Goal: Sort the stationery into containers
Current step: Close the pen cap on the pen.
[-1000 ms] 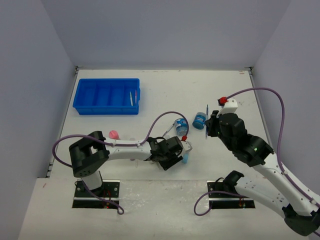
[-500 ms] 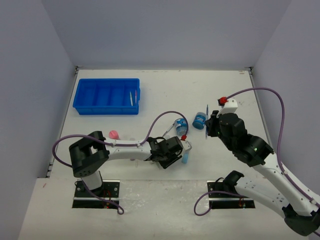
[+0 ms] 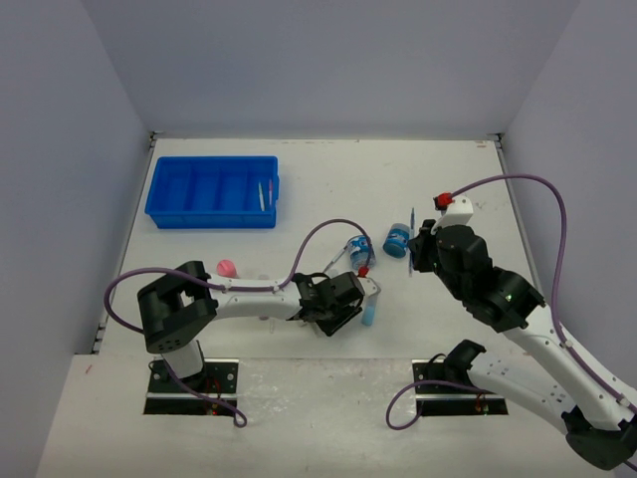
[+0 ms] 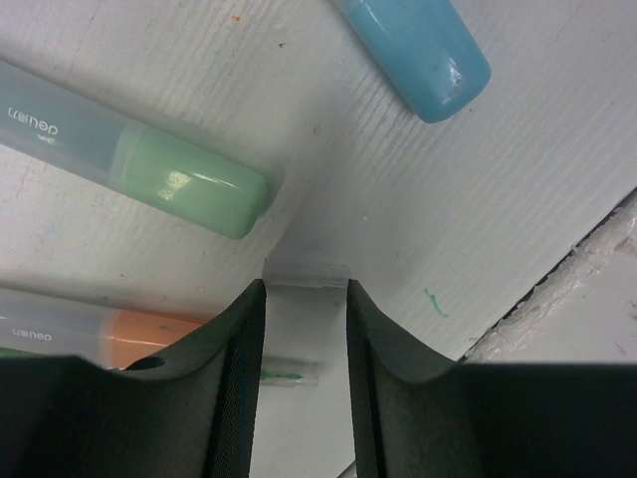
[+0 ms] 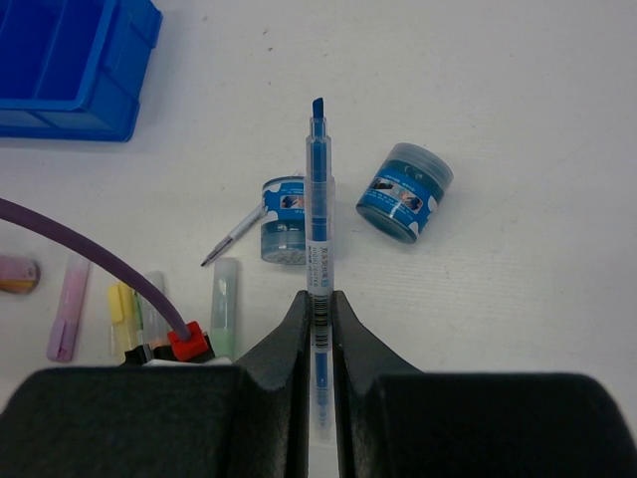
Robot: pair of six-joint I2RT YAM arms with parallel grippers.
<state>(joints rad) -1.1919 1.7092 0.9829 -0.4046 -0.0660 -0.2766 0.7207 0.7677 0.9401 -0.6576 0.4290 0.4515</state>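
In the left wrist view my left gripper (image 4: 306, 299) is shut on a translucent marker stick (image 4: 306, 273) with a green tip showing through it. It is low over the table near the front edge (image 3: 370, 297). Beside it lie a green marker (image 4: 189, 184), a blue marker (image 4: 418, 50) and an orange one (image 4: 119, 334). My right gripper (image 5: 320, 304) is shut on a thin blue pen (image 5: 318, 199), held above two round blue tubs (image 5: 284, 221) (image 5: 405, 191). The blue tray (image 3: 212, 191) stands at the back left with pens (image 3: 264, 194) in its right compartment.
A pink-capped bottle (image 3: 227, 268) sits just behind the left arm. Purple (image 5: 70, 304) and yellow (image 5: 121, 309) sticks and a thin pen (image 5: 234, 234) lie near the tubs. A purple cable (image 3: 328, 234) loops over the left arm. The table's front edge (image 4: 557, 289) is close.
The left jaws have narrowed onto the translucent marker stick and then held still. The right arm and its blue pen have not moved.
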